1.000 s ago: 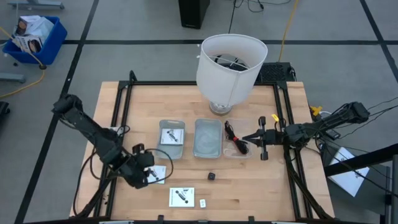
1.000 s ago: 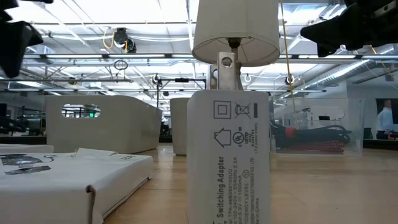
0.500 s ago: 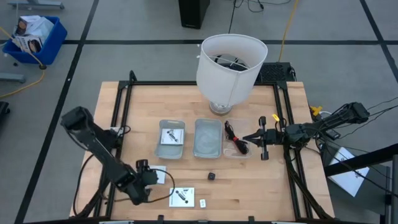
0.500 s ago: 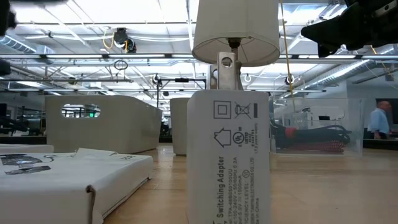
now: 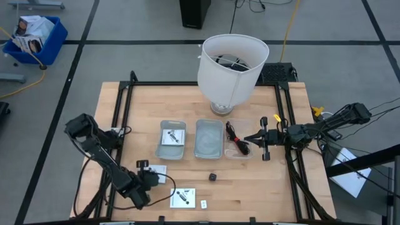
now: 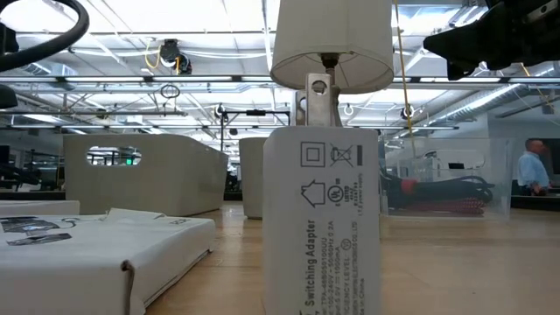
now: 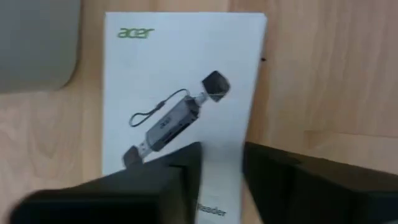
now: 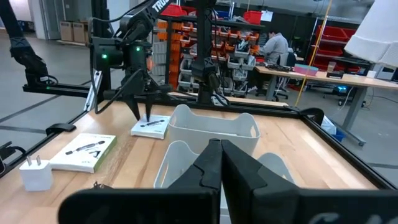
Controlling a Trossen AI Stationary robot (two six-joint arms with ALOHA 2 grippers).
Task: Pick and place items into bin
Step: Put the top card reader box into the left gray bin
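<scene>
From above, my left gripper (image 5: pixel 152 179) hangs low over the near-left of the wooden table (image 5: pixel 287 200), right above a white square packet with black print (image 5: pixel 159 173); my right gripper (image 5: pixel 259 138) waits at the right side beside the far-right clear tray (image 5: pixel 238 154), which holds the black coiled cable (image 5: pixel 235 139); the left clear tray (image 5: pixel 173 139) holds one white packet (image 5: pixel 172 135); the middle tray (image 5: pixel 208 138) looks empty. So I judge two items binned, with this packet, another white printed packet (image 5: pixel 182 197), a tiny white plug-like piece (image 5: pixel 203 204) and a tiny black cube (image 5: pixel 212 177) left.

At table height, the white piece fills the middle, labelled a switching adapter (image 6: pixel 320 227); both grippers are mostly cut off.

From my left wrist, my fingers (image 7: pixel 168 186) stand narrowly parted, straddling the packet's near edge, gripping nothing yet.

From my right wrist, the fingers (image 8: pixel 214 165) are pressed together, empty; no magenta stick shows anywhere.
</scene>
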